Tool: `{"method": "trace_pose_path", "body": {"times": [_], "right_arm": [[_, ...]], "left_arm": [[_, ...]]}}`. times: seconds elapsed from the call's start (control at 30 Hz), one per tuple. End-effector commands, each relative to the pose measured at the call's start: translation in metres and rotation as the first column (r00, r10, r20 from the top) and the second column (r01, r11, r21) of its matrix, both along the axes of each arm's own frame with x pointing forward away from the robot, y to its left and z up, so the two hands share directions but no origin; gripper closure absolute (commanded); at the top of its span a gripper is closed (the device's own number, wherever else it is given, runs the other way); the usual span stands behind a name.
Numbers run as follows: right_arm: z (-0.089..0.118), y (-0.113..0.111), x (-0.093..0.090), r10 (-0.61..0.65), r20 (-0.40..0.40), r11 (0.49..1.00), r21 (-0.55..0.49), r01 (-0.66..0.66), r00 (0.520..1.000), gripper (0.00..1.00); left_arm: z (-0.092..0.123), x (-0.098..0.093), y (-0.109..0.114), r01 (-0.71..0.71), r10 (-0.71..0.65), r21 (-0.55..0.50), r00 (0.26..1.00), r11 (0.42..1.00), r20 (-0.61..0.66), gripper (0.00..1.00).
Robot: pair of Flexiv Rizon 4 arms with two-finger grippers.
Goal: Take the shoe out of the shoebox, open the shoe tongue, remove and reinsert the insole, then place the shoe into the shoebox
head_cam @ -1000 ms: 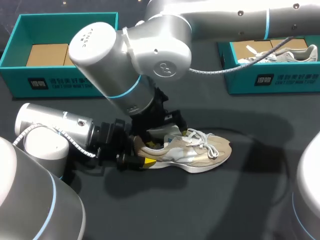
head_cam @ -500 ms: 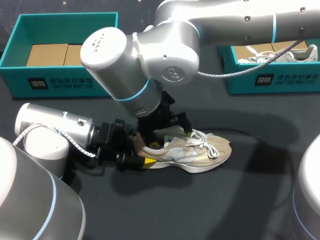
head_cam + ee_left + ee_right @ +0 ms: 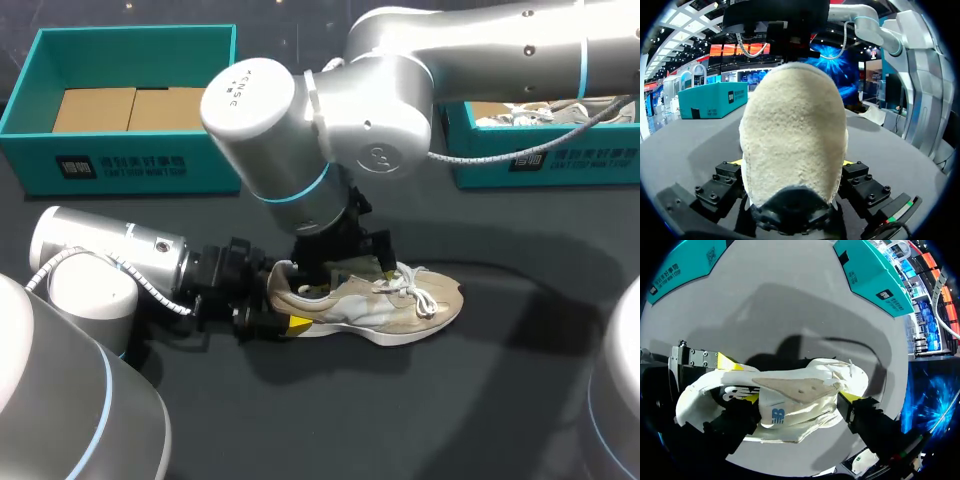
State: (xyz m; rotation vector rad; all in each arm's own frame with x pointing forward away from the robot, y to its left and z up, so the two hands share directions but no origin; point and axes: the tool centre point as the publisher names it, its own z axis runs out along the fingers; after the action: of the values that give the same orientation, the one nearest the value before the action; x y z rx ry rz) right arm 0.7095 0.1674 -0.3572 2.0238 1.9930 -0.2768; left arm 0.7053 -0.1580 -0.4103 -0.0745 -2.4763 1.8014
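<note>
A beige and white shoe (image 3: 395, 305) lies on its sole on the dark table, toe to the right. My left gripper (image 3: 272, 318) reaches in low from the left and is shut on the heel. In the left wrist view that fuzzy heel (image 3: 795, 135) fills the space between the fingers. My right gripper (image 3: 350, 268) hangs over the shoe's opening, just behind the laces. In the right wrist view it (image 3: 800, 399) stands open, a yellow tip on either side of the raised tongue (image 3: 795, 386). The insole is partly in view.
A teal shoebox (image 3: 130, 165) with cardboard inserts stands at the back left. A second teal box (image 3: 540, 158) at the back right holds another shoe (image 3: 520, 118). My right arm's big elbow (image 3: 300, 130) looms over the table's middle.
My right arm has shifted to the right, carrying its gripper along the shoe from the heel opening toward the tongue and laces. The left gripper and the shoe have stayed put.
</note>
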Motion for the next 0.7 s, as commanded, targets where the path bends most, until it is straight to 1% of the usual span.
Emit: {"method": "trace_pose_path", "body": {"times": [0.03, 0.13, 0.33, 0.5, 0.57, 0.67, 0.7], "right_arm": [[0.005, -0.006, -0.005, -0.47, 0.173, 0.883, 0.082, 0.462, 0.866, 0.18], [0.011, -0.006, -0.006, -0.472, 0.18, 0.882, 0.08, 0.465, 0.863, 0.24], [0.021, -0.009, -0.008, -0.473, 0.18, 0.881, 0.072, 0.468, 0.862, 0.22], [0.027, -0.009, -0.011, -0.478, 0.152, 0.878, 0.07, 0.473, 0.865, 0.22], [0.025, -0.005, -0.014, -0.477, 0.135, 0.879, 0.07, 0.471, 0.869, 0.21], [0.017, 0.006, -0.016, -0.46, 0.117, 0.888, 0.071, 0.454, 0.88, 0.24], [0.016, 0.009, -0.016, -0.456, 0.114, 0.89, 0.073, 0.45, 0.883, 0.23]], "left_arm": [[-0.001, 0.001, 0.001, -0.001, 0.001, 0.002, 1.0, 1.0, 0.001, 1.0], [-0.001, 0.001, 0.001, -0.001, 0.001, 0.002, 1.0, 1.0, 0.001, 1.0], [-0.001, 0.001, 0.001, -0.001, 0.001, 0.002, 1.0, 1.0, 0.001, 1.0], [-0.001, 0.001, 0.001, -0.001, 0.001, 0.002, 1.0, 1.0, 0.001, 1.0], [-0.001, 0.001, 0.001, -0.001, 0.001, 0.002, 1.0, 1.0, 0.001, 1.0], [-0.001, 0.001, 0.001, -0.001, 0.001, 0.002, 1.0, 1.0, 0.001, 1.0], [-0.001, 0.001, 0.001, -0.001, 0.001, 0.002, 1.0, 1.0, 0.001, 1.0]]}}
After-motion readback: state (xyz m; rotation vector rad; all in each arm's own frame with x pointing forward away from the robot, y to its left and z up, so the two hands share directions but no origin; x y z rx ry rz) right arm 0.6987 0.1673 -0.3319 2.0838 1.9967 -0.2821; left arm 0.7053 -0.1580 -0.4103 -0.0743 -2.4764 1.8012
